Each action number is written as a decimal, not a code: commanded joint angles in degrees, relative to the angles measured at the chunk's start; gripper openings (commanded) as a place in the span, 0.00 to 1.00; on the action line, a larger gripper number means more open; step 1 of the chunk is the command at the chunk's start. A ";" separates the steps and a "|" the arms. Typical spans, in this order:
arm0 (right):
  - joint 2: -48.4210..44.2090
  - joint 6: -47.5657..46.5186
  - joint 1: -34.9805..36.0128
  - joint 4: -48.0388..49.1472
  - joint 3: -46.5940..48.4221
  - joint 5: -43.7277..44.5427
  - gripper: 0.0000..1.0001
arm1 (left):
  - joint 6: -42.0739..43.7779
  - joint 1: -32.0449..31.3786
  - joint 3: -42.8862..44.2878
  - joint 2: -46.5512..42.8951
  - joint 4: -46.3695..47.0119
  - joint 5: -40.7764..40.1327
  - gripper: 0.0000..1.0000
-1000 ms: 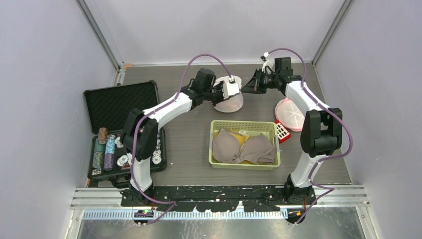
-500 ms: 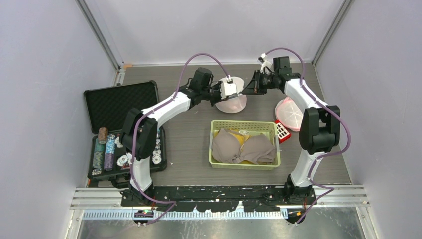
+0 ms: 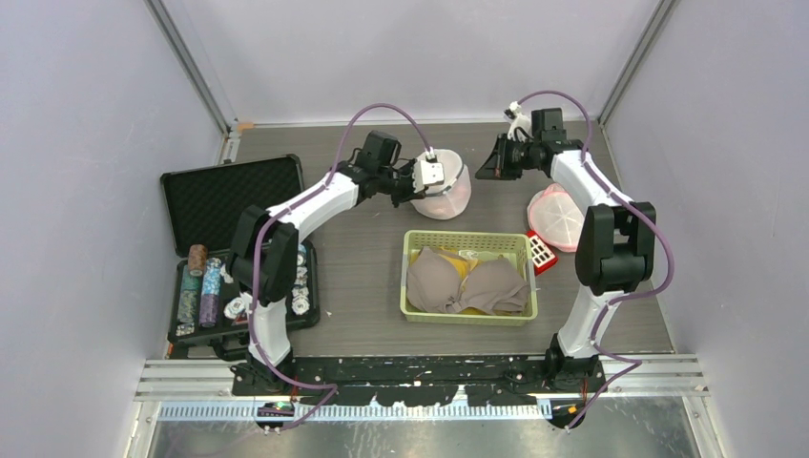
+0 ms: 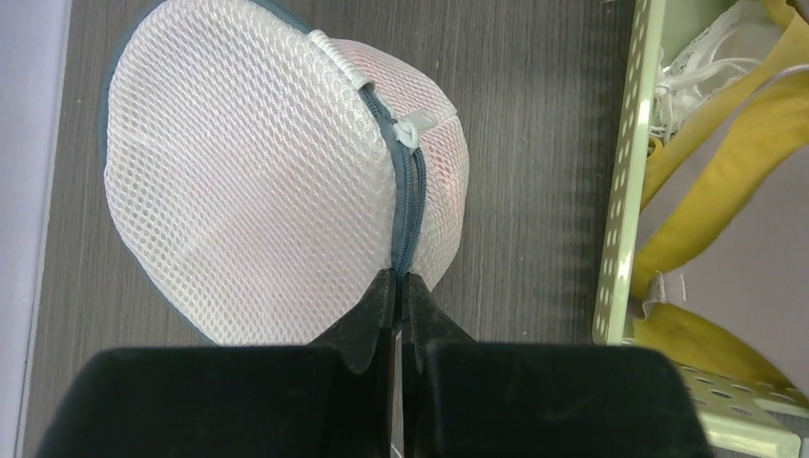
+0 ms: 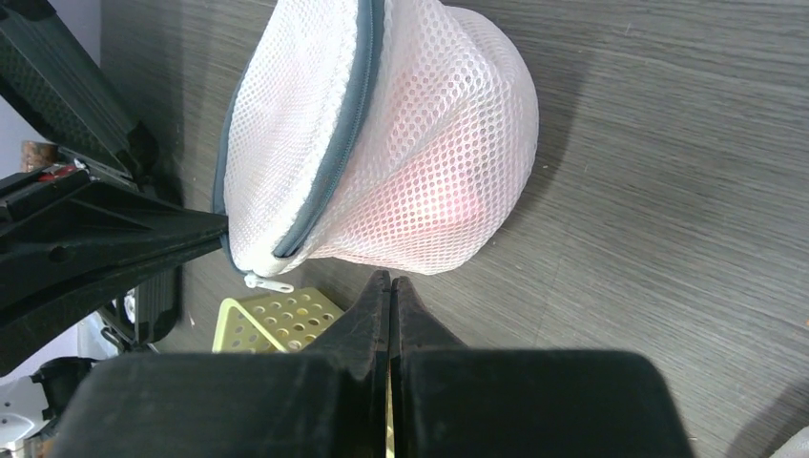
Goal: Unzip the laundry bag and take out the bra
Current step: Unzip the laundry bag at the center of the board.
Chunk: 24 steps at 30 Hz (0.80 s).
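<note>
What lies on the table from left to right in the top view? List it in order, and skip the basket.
black case → laundry bag → pink bag

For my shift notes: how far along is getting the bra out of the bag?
Done: nothing; the zip looks closed, the pink bra inside the laundry bag. In hand: left gripper pinches the bag at its zip seam; right gripper shut, clear of it. Left: unzipping, pulling the bra out.
</note>
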 commanded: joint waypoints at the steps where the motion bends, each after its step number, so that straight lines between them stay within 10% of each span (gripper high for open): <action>1: -0.15 0.84 0.27 1.34 2.75 -2.61 0.01 | 0.64 0.39 0.33 -2.24 -0.98 1.22 0.00; 12: 0.81 14.26 2.47 6.10 1.85 -6.02 0.73 | -1.54 -0.30 1.95 -0.60 -1.69 1.03 0.21; 24: 8.49 6.92 4.44 -1.39 5.32 -0.32 0.28 | -8.90 -2.19 5.36 0.93 -2.84 -0.43 0.34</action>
